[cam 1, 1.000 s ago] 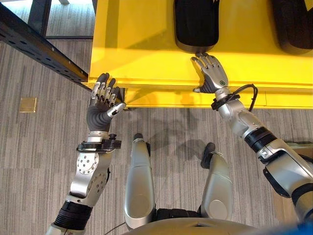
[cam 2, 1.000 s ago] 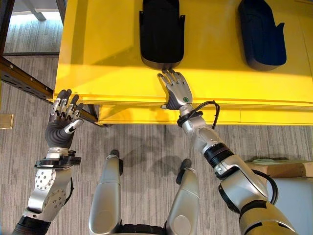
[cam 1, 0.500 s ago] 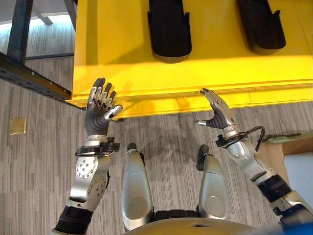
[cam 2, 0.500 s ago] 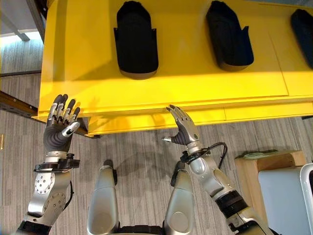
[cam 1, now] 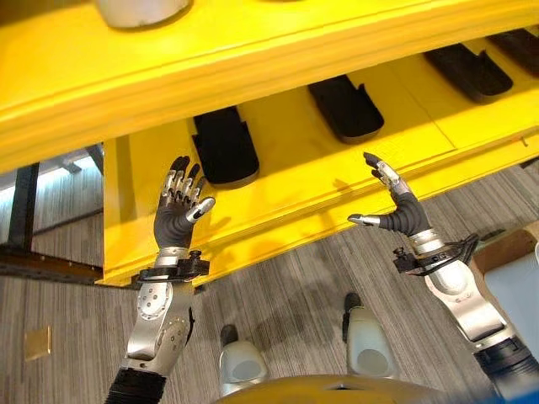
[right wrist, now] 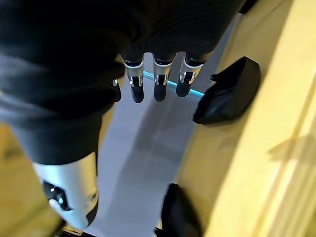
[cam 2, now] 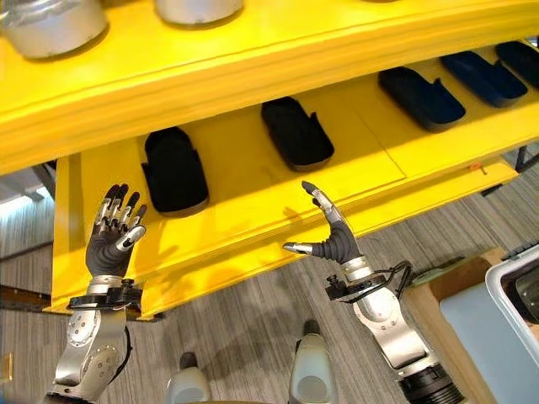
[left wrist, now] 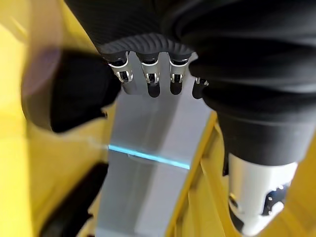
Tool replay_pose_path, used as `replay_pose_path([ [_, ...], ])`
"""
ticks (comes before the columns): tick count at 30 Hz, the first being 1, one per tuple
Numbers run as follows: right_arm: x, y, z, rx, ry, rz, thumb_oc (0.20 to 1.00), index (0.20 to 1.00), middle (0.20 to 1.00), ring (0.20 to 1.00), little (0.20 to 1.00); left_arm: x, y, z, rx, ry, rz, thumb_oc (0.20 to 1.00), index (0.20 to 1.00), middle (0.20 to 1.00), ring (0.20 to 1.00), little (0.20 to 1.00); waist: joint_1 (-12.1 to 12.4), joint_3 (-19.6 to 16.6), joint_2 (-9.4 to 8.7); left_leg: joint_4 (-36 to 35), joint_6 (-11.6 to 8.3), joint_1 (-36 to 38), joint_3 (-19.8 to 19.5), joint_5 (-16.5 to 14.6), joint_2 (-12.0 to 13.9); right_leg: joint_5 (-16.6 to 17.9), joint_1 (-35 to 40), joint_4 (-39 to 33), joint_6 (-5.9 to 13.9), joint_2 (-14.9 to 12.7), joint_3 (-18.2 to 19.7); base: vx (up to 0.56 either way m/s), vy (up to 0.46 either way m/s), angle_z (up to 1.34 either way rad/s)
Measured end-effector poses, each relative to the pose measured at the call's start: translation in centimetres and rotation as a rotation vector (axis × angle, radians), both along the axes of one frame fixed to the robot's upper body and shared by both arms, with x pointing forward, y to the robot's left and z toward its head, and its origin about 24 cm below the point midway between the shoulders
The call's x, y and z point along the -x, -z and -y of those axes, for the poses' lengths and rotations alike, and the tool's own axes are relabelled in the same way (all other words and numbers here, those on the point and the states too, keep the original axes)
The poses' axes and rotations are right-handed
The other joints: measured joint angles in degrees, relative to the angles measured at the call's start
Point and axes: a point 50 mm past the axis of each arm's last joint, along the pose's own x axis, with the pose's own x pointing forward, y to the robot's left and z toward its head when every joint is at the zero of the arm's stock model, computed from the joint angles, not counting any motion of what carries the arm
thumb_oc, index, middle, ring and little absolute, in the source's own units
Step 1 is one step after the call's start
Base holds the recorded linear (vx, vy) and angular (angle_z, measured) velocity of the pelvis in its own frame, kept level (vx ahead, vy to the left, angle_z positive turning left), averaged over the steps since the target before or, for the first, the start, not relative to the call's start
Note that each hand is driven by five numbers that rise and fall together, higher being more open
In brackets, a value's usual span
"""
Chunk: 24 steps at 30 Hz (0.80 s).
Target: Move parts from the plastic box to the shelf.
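From the left eye view, the left hand is raised before the yellow shelf, fingers straight and spread, holding nothing. The right hand is up too, thumb and fingers apart, empty. Black parts lie in a row on the lower board, set back from its front edge.

The right eye view adds grey tubs on the upper board and a box at the robot's right. I'd judge a part has just been placed; next comes turning to that box for another.

The wrist views show straight fingers and black parts beyond. Nothing blocks the way.
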Motion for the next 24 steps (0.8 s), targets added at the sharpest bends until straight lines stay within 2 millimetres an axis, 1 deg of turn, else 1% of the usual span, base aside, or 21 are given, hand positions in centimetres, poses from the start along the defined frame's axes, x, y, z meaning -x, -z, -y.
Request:
replay_pose_path([
  [3,0.7,-0.3,0.5,-0.016,-0.031,-0.018,1.0,1.0,1.0,1.0,1.0,0.4,0.6,0.0,0.004,0.0,-0.028,1.0,1.0,1.0,1.0,1.0,0.06,-1.98,1.21,-1.08,0.95,0.9,0.45,0.77,1.3,-2.78,-0.87,3.45,-0.83,1.04,-0.51,0.04,-0.204,-0.01],
  [4,1.1,-0.3,0.4,-0.026,-0.045,-0.018,1.0,1.0,1.0,1.0,1.0,1.0,1.2,-0.3,0.003,-0.011,-0.058,1.0,1.0,1.0,1.0,1.0,0.85,-3.31,1.33,-0.7,2.05,1.77,0.37,1.75,1.94,-4.31,-1.9,5.54,-1.76,2.16,-0.1,-0.03,-0.307,-0.15],
  [5,1.3,-0.1,0.2,-0.041,-0.054,-0.025,1.0,1.0,1.0,1.0,1.0,1.4,2.0,-0.3,0.003,-0.012,-0.094,1.0,1.0,1.0,1.0,1.0,1.44,-4.05,0.69,0.22,6.74,0.64,-0.05,8.95,2.26,-4.83,-1.38,4.97,-3.04,3.26,-0.1,0.01,-0.369,0.26],
  [6,1.3,0.2,0.3,-0.058,-0.051,-0.041,1.0,1.0,1.0,1.0,1.0,1.1,2.8,-0.1,-0.013,0.004,-0.132,1.0,1.0,1.0,1.0,1.0,1.11,-5.32,0.15,0.38,7.23,-4.28,-0.11,22.19,3.08,-4.99,-1.4,5.01,-6.04,5.53,-0.32,0.05,-0.31,0.79],
  [7,1.7,1.0,0.6,-0.08,-0.033,-0.08,1.0,1.0,1.0,1.0,1.0,0.7,3.1,0.5,-0.003,0.024,-0.141,1.0,1.0,1.0,1.0,1.0,1.04,-5.61,-0.6,2.48,5.82,-6.13,1.43,28.6,3.51,-5.03,-1.2,4.17,-9.19,6.28,-1.25,0.13,-0.22,0.66],
  [8,2.1,1.7,0.2,-0.13,-0.025,-0.102,1.0,1.0,1.0,1.0,1.0,1.2,3.8,0.9,0.001,0.036,-0.179,1.0,1.0,1.0,1.0,1.0,1.69,-5.46,-1.04,5.82,3.18,-6.47,2.83,22.59,1.46,-3.81,1.38,-1.89,-9.2,7.24,-0.44,0.14,-0.135,0.05],
  [9,2.5,2.3,-0.3,-0.154,-0.029,-0.128,1.0,1.0,1.0,1.0,1.0,1.4,4.1,1.2,0.012,0.034,-0.187,1.0,1.0,1.0,1.0,1.0,1.7,-5.92,-1.35,1.88,2.84,-5.25,1.57,11.94,-7.75,-1.86,5.9,-15.69,-6.21,6.61,0.27,0.13,-0.133,-1.04],
  [10,2.2,1.6,-0.3,-0.146,-0.047,-0.101,1.0,1.0,1.0,1.0,1.0,1.6,3.5,1.9,0.049,0.041,-0.151,1.0,1.0,1.0,1.0,1.0,4.04,-5.92,-0.59,-5.24,3.79,-4.04,-5.13,5.02,-17.44,-0.73,6.8,-18.45,-6.83,6.22,-3.1,0.12,-0.101,-1.15],
  [11,1.7,0.7,-0.4,-0.193,-0.053,-0.064,1.0,1.0,1.0,1.0,1.0,1.4,2.1,2.4,0.02,0.08,-0.072,1.0,1.0,1.0,1.0,1.0,4.02,-5.06,-2.12,-7.96,7.5,-3.32,-13.12,1.85,-30.03,5.5,12.54,-21.25,-9.95,7.28,3.83,0.14,-0.046,-1.23],
  [12,1.6,0.7,-0.5,-0.197,-0.056,-0.07,1.0,1.0,1.0,1.0,1.0,1.2,1.9,2.4,0.015,0.081,-0.064,1.0,1.0,1.0,1.0,1.0,4.39,-5.05,-2.24,-8.04,8.28,-4.01,-14.19,1.53,-32.49,5.91,12.58,-22.57,-10.09,8.42,5.56,0.14,-0.018,-1.88],
  [13,0.8,1.4,-2.0,-0.228,-0.105,-0.103,1.0,1.0,1.0,1.0,1.0,1.0,1.8,1.7,-0.006,0.065,-0.071,1.0,1.0,1.0,1.0,1.0,4.99,-3.38,-4.6,-5.56,10.93,-6.76,-23.85,1.15,-37.57,8.67,12.88,-24.43,-10.03,13.18,11.48,0.14,0.05,-2.64],
  [14,0.2,1.5,-1.6,-0.211,-0.098,-0.111,1.0,1.0,1.0,1.0,1.0,0.2,1.2,2.5,-0.018,0.1,-0.044,1.0,1.0,1.0,1.0,1.0,5.25,-3.2,-2.9,-4.27,8.18,-7.4,-27.55,2.84,-31.54,3.25,10.05,-18.68,-6.68,15.23,6.15,0.18,0.139,-2.38],
  [15,0.2,1.3,-1.6,-0.226,-0.097,-0.11,1.0,1.0,1.0,1.0,1.0,-0.4,1.2,2.7,-0.019,0.108,-0.039,1.0,1.0,1.0,1.0,1.0,1.91,-3.29,-1.04,0.11,8.46,-8.19,-25.1,2.59,-29.0,4.77,10.68,-19.35,-11.14,16.51,3.0,0.22,0.198,-1.86],
  [16,1.0,0.3,-2.7,-0.272,-0.158,-0.083,1.0,1.0,1.0,1.0,1.0,-0.8,0.9,2.9,-0.02,0.119,-0.027,1.0,1.0,1.0,1.0,1.0,0.69,-4.21,-0.78,-7.03,10.58,-1.18,-16.79,3.31,-28.4,5.75,13.43,-21.68,-9.54,16.34,7.67,0.22,0.274,-0.98],
  [17,1.2,-0.3,-2.8,-0.282,-0.167,-0.058,1.0,1.0,1.0,1.0,1.0,-0.9,0.7,3.1,-0.006,0.119,-0.017,1.0,1.0,1.0,1.0,1.0,-2.04,-5.7,-0.43,-8.56,10.87,2.76,-15.55,3.43,-27.0,7.44,15.26,-23.68,-11.48,16.58,9.49,0.11,0.239,-1.26],
  [18,1.1,-0.3,-3.1,-0.289,-0.174,-0.059,1.0,1.0,1.0,1.0,1.0,-1.2,0.3,3.3,-0.005,0.124,0.002,1.0,1.0,1.0,1.0,1.0,-2.33,-5.89,-0.84,-8.35,11.09,2.66,-15.45,2.98,-27.67,8.21,14.93,-24.01,-12.13,16.71,12.04,0.04,0.201,-1.11],
  [19,0.9,-0.3,-3.4,-0.281,-0.185,-0.064,1.0,1.0,1.0,1.0,1.0,-1.0,0.6,3.1,-0.004,0.116,-0.007,1.0,1.0,1.0,1.0,1.0,-0.69,-5.92,-1.15,-9.87,12.9,2.77,-15.01,3.97,-28.09,8.48,13.73,-22.96,-12.03,16.89,15.54,-0.03,0.093,-1.78],
  [20,0.6,-0.3,-3.7,-0.272,-0.2,-0.066,1.0,1.0,1.0,1.0,1.0,-0.9,0.8,3.0,-0.009,0.115,-0.02,1.0,1.0,1.0,1.0,1.0,0.77,-5.99,-0.59,-13.06,14.78,3.53,-11.84,6.4,-27.35,7.25,10.79,-19.02,-10.02,18.41,18.17,-0.02,0.057,-1.87],
  [22,0.2,0.5,-3.5,-0.258,-0.179,-0.103,1.0,1.0,1.0,1.0,1.0,-1.7,1.0,2.8,-0.028,0.112,-0.038,1.0,1.0,1.0,1.0,1.0,0.62,-5.06,-0.29,-12.49,14.79,3.49,-10.14,5.94,-26.33,3.08,5.86,-10.19,-4.86,18.84,12.85,0.04,0.043,-1.21],
  [23,0.0,1.0,-3.1,-0.231,-0.166,-0.129,1.0,1.0,1.0,1.0,1.0,-2.0,1.0,2.8,-0.021,0.096,-0.042,1.0,1.0,1.0,1.0,1.0,0.69,-4.49,0.24,-11.56,16.59,4.01,-7.65,4.34,-26.7,-2.25,1.09,1.75,-2.37,13.66,4.13,0.1,-0.002,-0.78],
  [24,0.1,1.0,-3.2,-0.232,-0.167,-0.131,1.0,1.0,1.0,1.0,1.0,-1.9,1.1,2.7,-0.024,0.091,-0.046,1.0,1.0,1.0,1.0,1.0,0.89,-4.45,0.32,-11.25,16.68,3.98,-6.86,4.17,-27.06,-2.81,-0.09,5.15,-1.43,11.2,2.42,0.08,-0.02,-0.85],
])
